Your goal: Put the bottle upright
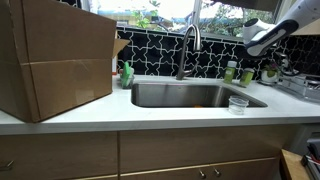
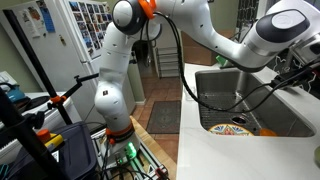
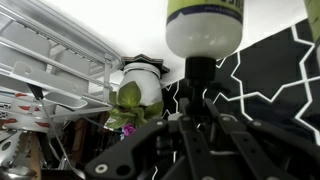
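Observation:
In the wrist view, which stands upside down, my gripper (image 3: 200, 100) is shut on the dark top of the bottle (image 3: 205, 25). The bottle's pale body and yellow-green label reach away from the fingers towards the white counter. In an exterior view my arm (image 1: 268, 38) reaches over the back right of the counter, where two small green bottles stand together. One of them has a pale top (image 1: 230, 72). The other (image 1: 246, 74) is under the wrist, and the grip is hard to make out there.
The steel sink (image 1: 135, 88) with its faucet (image 1: 186, 45) sits mid-counter. A big cardboard box (image 1: 55, 55) fills the left. A bright green dish-soap bottle (image 1: 127, 74) stands beside the sink. A clear cup (image 1: 237, 103) stands near the front. A wire dish rack (image 3: 50, 60) and a potted plant (image 3: 130, 100) are close by.

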